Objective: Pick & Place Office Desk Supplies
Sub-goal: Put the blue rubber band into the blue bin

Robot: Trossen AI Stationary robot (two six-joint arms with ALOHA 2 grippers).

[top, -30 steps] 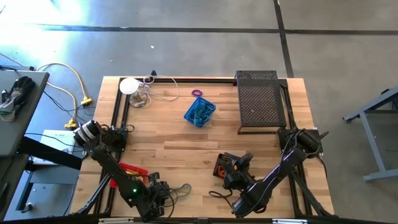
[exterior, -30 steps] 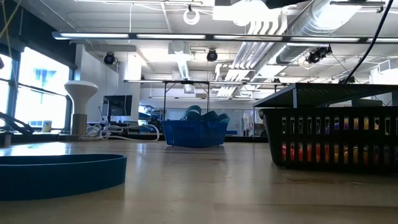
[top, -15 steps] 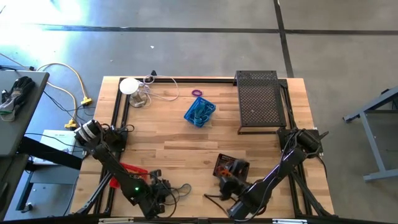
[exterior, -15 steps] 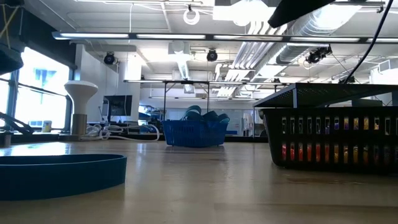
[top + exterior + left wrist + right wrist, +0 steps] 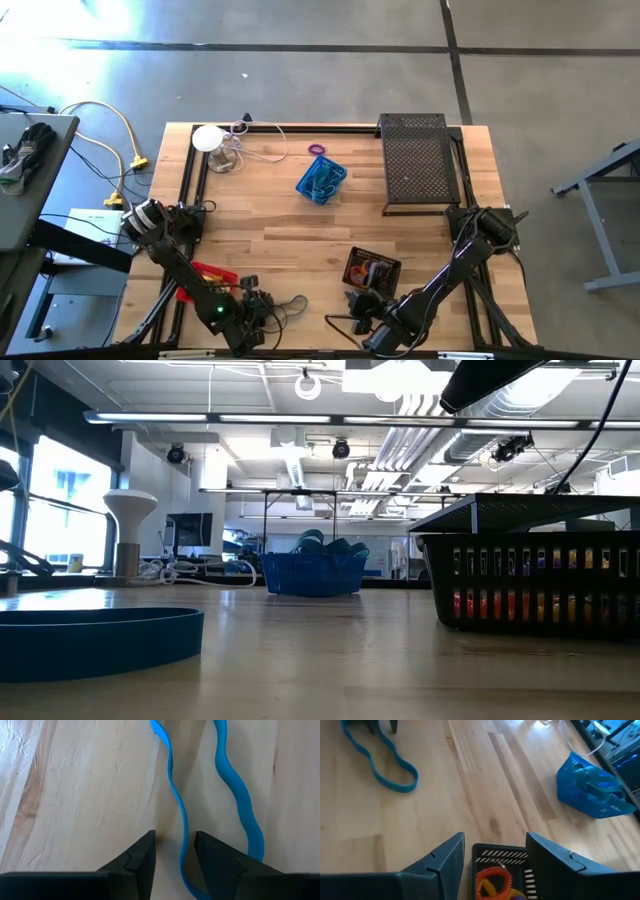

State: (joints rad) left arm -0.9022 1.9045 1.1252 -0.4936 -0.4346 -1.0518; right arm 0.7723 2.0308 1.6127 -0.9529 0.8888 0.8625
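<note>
From above, the left tool (image 5: 262, 308) sits low at the near edge of the desk (image 5: 280, 225), right over a thin band loop (image 5: 290, 301) whose end trails off toward the middle; the right tool (image 5: 362, 305) hangs just beside the near side of a small black basket (image 5: 372, 270), and a blue basket (image 5: 321, 180) full of bands stands well apart toward the far side, with a purple ring (image 5: 317, 149) beyond it and the big mesh tray (image 5: 418, 160) at the far right. From desk height, the blue basket (image 5: 313, 573) shows in the middle distance, the black basket (image 5: 530, 592) close by on the right with coloured pieces inside, and a blue band (image 5: 98, 640) lies flat in the near left corner; a dark part of the right arm shows at the top edge here. The left wrist camera shows the left tool (image 5: 174, 851) spread open just above the wood, one strand of the blue band (image 5: 177, 815) running straight between its fingers and the other strand passing outside one finger; the loop's long axis runs straight ahead of the tool, so closing here would probably pinch one strand crosswise. The right wrist camera shows the right tool (image 5: 495, 852) spread and empty over the rim of the black basket (image 5: 500, 870), where an orange coil (image 5: 494, 879) lies; the blue band (image 5: 382, 762) lies well ahead of it on the wood, far nearer the left arm.
</note>
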